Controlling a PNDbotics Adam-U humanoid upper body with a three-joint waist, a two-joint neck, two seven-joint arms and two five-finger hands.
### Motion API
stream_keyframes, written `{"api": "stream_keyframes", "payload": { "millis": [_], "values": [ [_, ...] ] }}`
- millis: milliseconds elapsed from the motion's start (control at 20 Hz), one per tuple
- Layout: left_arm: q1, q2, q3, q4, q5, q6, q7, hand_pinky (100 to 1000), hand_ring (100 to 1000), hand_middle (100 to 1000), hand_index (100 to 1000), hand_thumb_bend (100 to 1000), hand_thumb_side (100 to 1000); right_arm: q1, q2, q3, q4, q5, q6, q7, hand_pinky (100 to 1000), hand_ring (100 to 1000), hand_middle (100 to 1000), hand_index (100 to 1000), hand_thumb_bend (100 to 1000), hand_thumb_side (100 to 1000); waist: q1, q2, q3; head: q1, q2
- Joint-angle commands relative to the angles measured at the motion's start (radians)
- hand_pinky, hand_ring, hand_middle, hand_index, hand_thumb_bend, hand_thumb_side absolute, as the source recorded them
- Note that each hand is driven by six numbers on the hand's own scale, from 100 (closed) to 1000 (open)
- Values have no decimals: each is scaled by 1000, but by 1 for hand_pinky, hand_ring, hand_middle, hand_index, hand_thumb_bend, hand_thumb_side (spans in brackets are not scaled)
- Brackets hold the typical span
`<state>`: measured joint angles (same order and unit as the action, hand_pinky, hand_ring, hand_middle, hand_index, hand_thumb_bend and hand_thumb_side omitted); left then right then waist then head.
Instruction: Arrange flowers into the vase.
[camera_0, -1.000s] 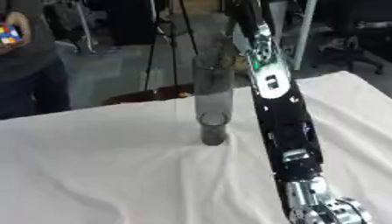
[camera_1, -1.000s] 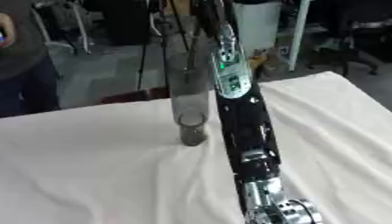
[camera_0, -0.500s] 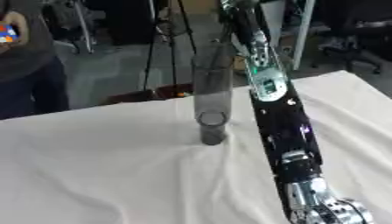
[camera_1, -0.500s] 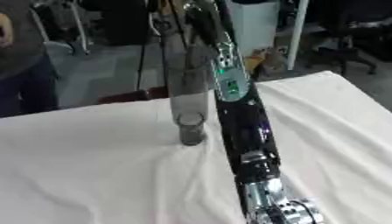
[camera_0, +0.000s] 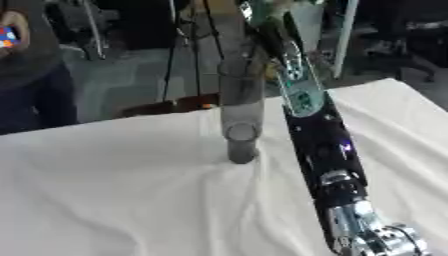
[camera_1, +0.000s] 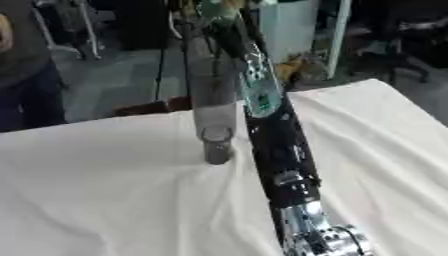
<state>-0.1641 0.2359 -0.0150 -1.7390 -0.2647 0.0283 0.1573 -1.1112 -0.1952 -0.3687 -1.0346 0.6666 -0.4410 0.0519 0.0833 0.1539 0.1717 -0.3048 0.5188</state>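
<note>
Clear glass vase (camera_0: 240, 112) stood mid-cloth beside the right arm (camera_0: 321, 145), whose hand reached out of view, fingers untellable; any stem should descend straight into its mouth

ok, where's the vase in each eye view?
Left eye view: vase stands upright just right of centre on the white cloth, close beside the right arm, on that arm's left.
Right eye view: vase sits a little further left in the picture, again just left of the arm.
Shared landmark: the green panel on the arm, level with the vase's upper part.
</note>
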Motion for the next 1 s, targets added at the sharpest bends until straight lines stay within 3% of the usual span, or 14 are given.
{"api": "stream_keyframes", "payload": {
  "millis": [50, 600, 650, 1000],
  "values": [
    [-7, 11, 4, -11, -2, -4, -1, 508, 689, 613, 721, 309, 804, -22, -23, 7, 6, 22, -14, 5, 100, 204, 100, 242, 408, 1000, -9, 1, -1, 2, 4],
    [-5, 11, 5, -11, -2, -4, 0, 509, 690, 613, 721, 307, 806, -20, -25, 7, 35, 58, -27, 10, 100, 221, 100, 264, 434, 1000, -11, 1, -1, 3, 5],
    [-5, 11, 5, -11, -2, -4, -1, 509, 690, 614, 721, 306, 806, -18, -26, 6, 38, 62, -26, 10, 100, 273, 100, 324, 448, 1000, -10, 1, -2, 3, 5],
    [-4, 12, 4, -10, -2, -4, -2, 510, 690, 614, 721, 305, 807, -15, -26, 1, 45, 103, -24, -4, 100, 391, 100, 414, 456, 1000, -9, 1, -3, 4, 4]
  ]
}}
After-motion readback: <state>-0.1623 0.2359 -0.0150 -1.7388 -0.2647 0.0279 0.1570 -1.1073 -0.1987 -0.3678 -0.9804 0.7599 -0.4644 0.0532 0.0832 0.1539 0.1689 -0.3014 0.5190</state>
